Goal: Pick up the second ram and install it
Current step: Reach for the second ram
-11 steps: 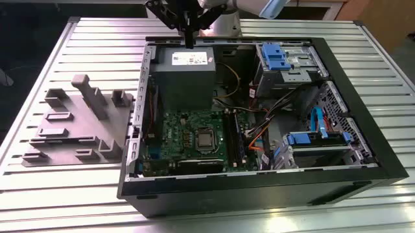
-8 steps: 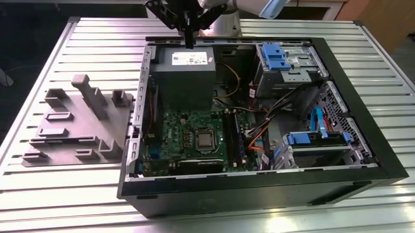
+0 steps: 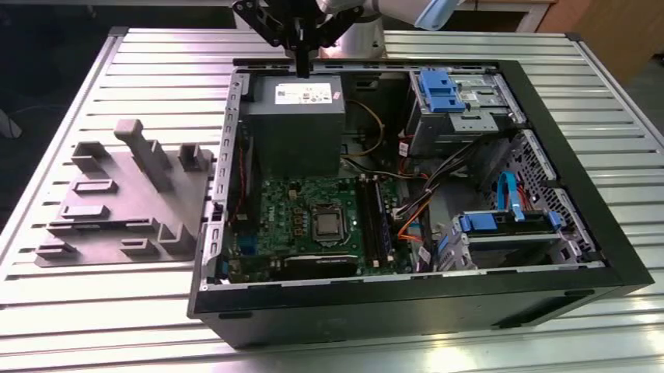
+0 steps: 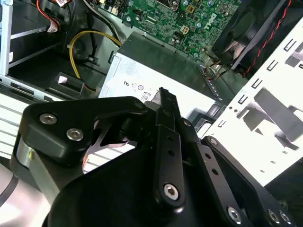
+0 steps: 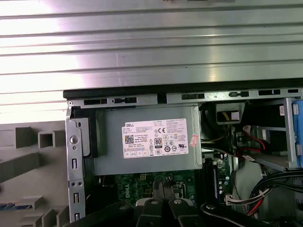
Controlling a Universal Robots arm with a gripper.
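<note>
Gripper [image 3: 302, 68] up high, fingers [image 5: 158, 193] together, hanging over the power supply [image 3: 295, 124] at the case's [image 3: 415, 307] far edge, tip pointing straight down. In the second wrist view the black fingers sit in front of the supply's grey lid and white label [image 5: 155, 138], with the green motherboard [image 3: 311, 221] just beyond.

Out on the tabletop [image 3: 155, 62], on the exterior view's left, sits the grey holder [image 3: 114, 225], just beside the case's wall. And there, in the first wrist view, a thin blue strip lies among the holder's blocks. That looks like the ram [image 5: 8, 206], though I can't say for certain. If so, it's outside the case and well apart from the gripper.

Inside the case, long black sockets [image 3: 375, 221] run along the motherboard's edge on the exterior view's right, beside orange and black cables [image 3: 415, 225].
</note>
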